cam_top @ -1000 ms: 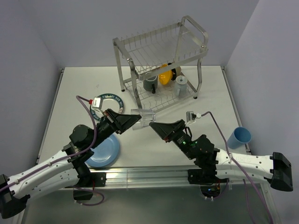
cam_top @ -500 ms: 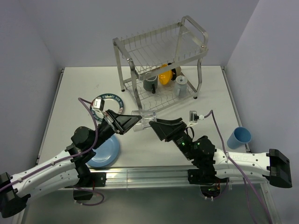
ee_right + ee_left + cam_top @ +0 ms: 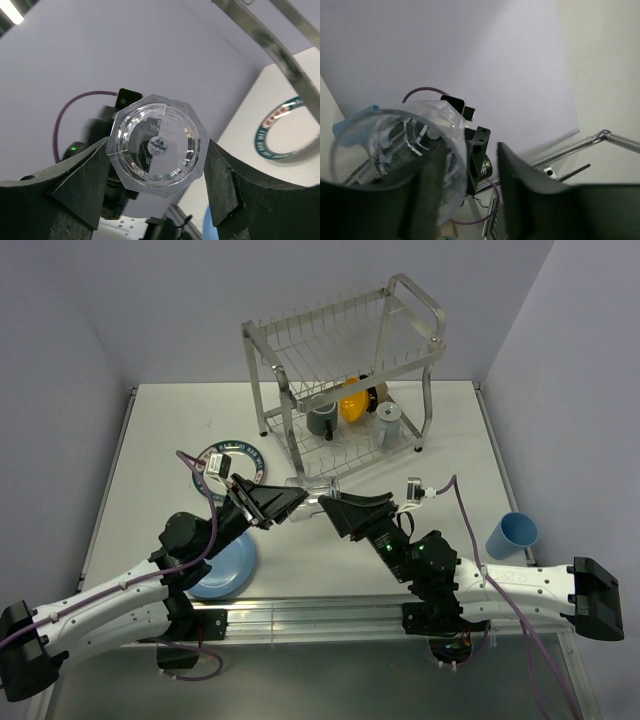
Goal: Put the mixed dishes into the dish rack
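Observation:
The clear glass point(image 3: 311, 487) hangs on its side above the table between both arms. My right gripper point(image 3: 328, 504) is shut on its eight-sided base point(image 3: 157, 141), a finger against each side. My left gripper point(image 3: 294, 498) is at the rim, slightly open: one finger lies inside the glass point(image 3: 395, 145) and the other stands apart from its wall. The dish rack point(image 3: 345, 350) stands at the back, with a yellow bowl point(image 3: 352, 400), a dark mug point(image 3: 322, 418) and a pale grey-blue mug point(image 3: 388, 418) on its lower shelf.
A light blue plate point(image 3: 225, 565) lies near the left arm's base. The green-rimmed white plate point(image 3: 238, 454) lies behind the left wrist, partly hidden. A blue cup point(image 3: 512, 534) stands at the right edge. Walls close in at the back and on both sides.
My right jaws have narrowed onto the glass's base. My left jaws have loosened from its rim. My right gripper has drifted slightly toward the rack.

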`<state>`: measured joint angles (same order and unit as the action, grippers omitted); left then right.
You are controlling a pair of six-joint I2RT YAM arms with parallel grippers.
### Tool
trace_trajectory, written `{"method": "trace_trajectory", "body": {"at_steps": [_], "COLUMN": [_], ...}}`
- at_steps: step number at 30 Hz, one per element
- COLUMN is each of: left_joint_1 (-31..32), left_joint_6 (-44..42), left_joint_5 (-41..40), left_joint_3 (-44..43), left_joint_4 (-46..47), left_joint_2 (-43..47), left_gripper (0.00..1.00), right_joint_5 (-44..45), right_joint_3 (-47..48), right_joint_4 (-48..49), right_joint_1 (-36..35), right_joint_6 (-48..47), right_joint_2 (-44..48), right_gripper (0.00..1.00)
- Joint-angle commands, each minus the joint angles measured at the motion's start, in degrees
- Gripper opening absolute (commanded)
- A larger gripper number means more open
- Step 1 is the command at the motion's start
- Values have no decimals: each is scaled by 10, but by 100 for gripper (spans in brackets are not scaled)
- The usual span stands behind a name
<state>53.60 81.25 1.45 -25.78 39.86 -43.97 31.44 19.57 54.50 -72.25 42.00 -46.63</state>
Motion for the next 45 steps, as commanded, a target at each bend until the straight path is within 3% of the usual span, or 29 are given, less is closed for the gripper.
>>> {"method": "trace_trajectory", "body": {"at_steps": [1,3,4,6,7,10,11,14,19,22,30,45], "left_joint_1": [4,4,4,4,4,4,4,4,4,4,4,4], "left_joint_6": [12,-6,-14,-46,-58,-74,-73,-84,-94,-94,-105,-123], "left_joint_5": [34,24,2,-35,-90,-175,-219,-235,-218,-221,-210,-171], "left_joint_3": [0,-4,-8,-37,-51,-119,-144,-171,-166,-144,-118,-92], "left_joint_4": [49,-18,-57,-166,-289,-529,-570,-637,-636,-629,-611,-562], "left_joint_2": [4,19,41,69,91,104,101,81,57,63,61,16], "left_gripper": [57,81,99,99,99,99,99,99,96,95,94,92], "right_joint_5": [40,49,70,89,106,114,108,69,-52,-87,-118,-67], "right_joint_3": [22,23,26,39,40,51,53,55,70,101,220,392], "right_joint_4": [-4,-39,-61,-141,-156,-229,-251,-274,-260,-244,-246,-353], "right_joint_1": [-3,3,5,14,18,57,71,162,314,352,400,417], "right_joint_6": [-39,-40,-35,-33,-38,-48,-48,-36,-35,-67,-143,-224], "right_joint_2": [-2,9,14,27,29,30,28,11,-63,-122,-265,-470], "right_gripper": [0,0,0,0,0,0,0,0,0,0,0,0]}}
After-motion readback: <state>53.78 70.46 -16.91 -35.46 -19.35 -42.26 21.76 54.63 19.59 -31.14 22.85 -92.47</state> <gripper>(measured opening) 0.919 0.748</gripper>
